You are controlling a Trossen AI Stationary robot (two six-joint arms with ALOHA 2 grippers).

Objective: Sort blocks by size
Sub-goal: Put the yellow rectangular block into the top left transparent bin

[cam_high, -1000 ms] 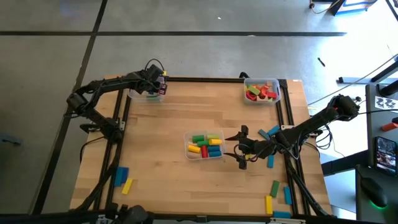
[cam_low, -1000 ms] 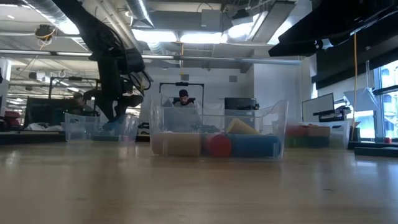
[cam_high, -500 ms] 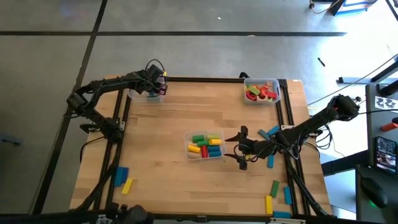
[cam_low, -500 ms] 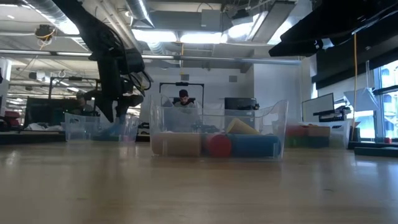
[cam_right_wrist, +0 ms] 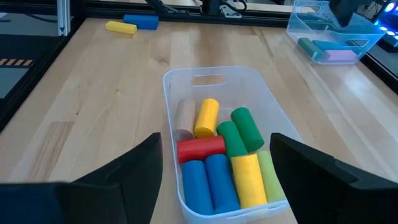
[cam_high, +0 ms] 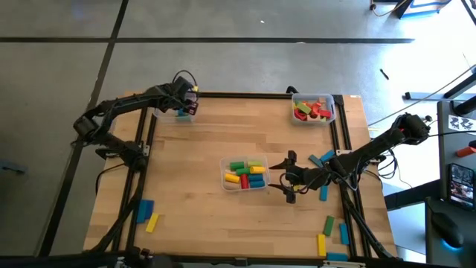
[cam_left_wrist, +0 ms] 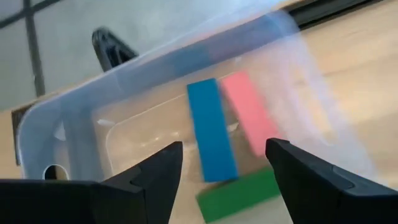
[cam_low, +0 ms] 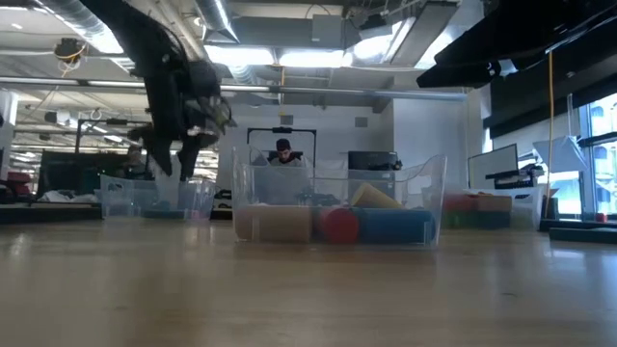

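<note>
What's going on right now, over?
Left end effector open over far-left bin. Right end effector open beside centre bin. Loose blocks remain.

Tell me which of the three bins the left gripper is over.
The far-left corner bin, holding flat blue, pink and green blocks; the left gripper hangs open above it.

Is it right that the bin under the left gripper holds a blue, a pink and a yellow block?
Not quite. The left wrist view shows the bin holding a blue block, a pink block and a green block, not a yellow one. The left gripper is open above it.
</note>
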